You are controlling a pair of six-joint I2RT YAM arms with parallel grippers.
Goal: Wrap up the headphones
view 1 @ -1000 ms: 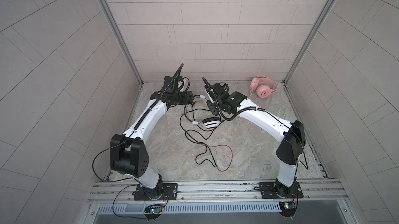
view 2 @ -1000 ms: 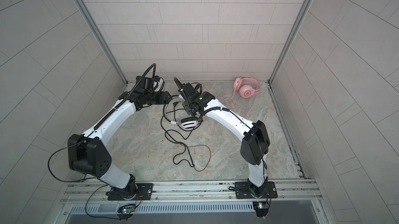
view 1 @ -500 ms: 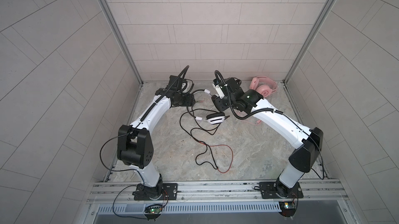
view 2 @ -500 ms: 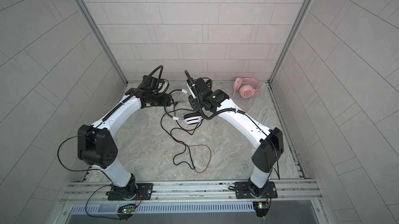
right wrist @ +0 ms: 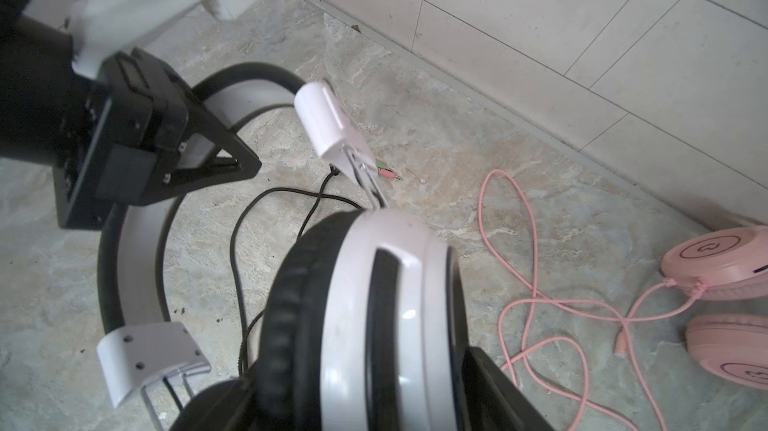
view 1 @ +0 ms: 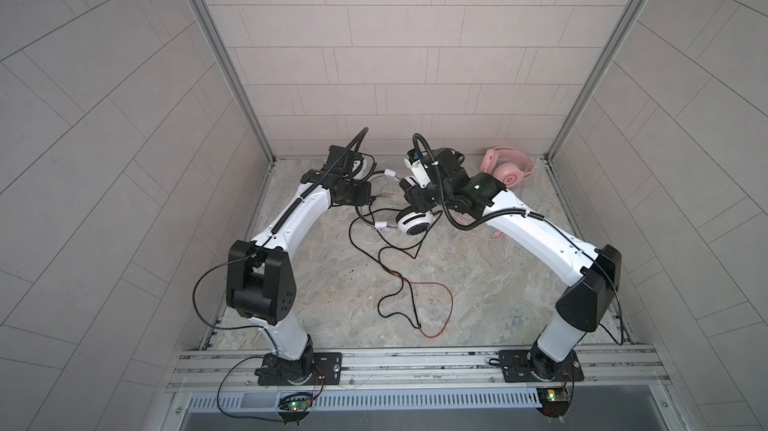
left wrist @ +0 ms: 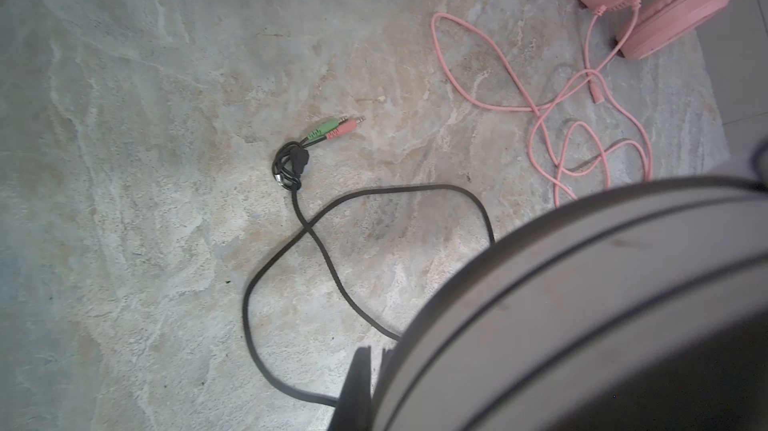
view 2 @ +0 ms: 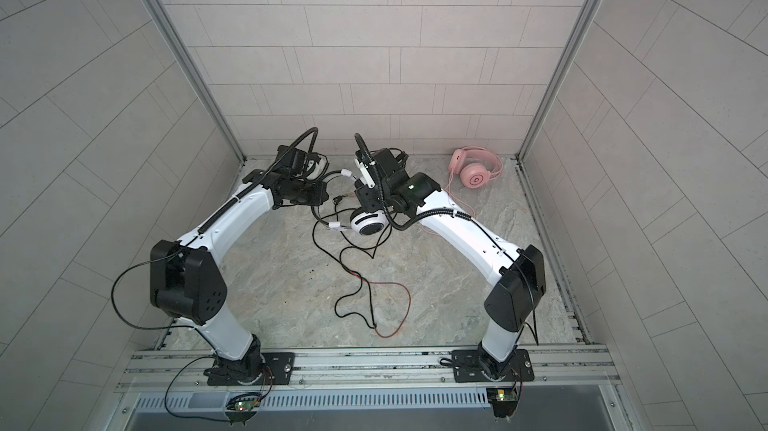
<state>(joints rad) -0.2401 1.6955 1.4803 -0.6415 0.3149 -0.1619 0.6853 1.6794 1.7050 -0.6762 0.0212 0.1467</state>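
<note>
The white headphones (view 1: 415, 223) (view 2: 368, 225) with black pads hang between both arms near the back. My right gripper (right wrist: 361, 400) (view 1: 411, 194) (view 2: 362, 196) is open, its fingers spread wide round one earcup (right wrist: 374, 304). My left gripper (right wrist: 249, 167) (left wrist: 374, 354) (view 1: 371, 196) (view 2: 326, 198) is shut, and the headband (right wrist: 137, 250) (left wrist: 602, 304) is held between its fingers. The black and red cord (view 1: 399, 283) trails loose over the floor to its green and pink plugs (left wrist: 336, 130). The pink headphones (view 1: 509, 169) (view 2: 476, 173) lie at the back right.
The thin pink cord (left wrist: 540, 117) (right wrist: 540, 304) lies in loose loops between the pink headset and the right arm. The tiled back wall (right wrist: 540, 34) stands close behind both grippers. The red cord loop (view 1: 440, 296) reaches toward the front rail (view 1: 415, 360).
Over the last second both arms lifted the white headphones. The left fingers have closed and the right jaws have spread wider round the earcup.
</note>
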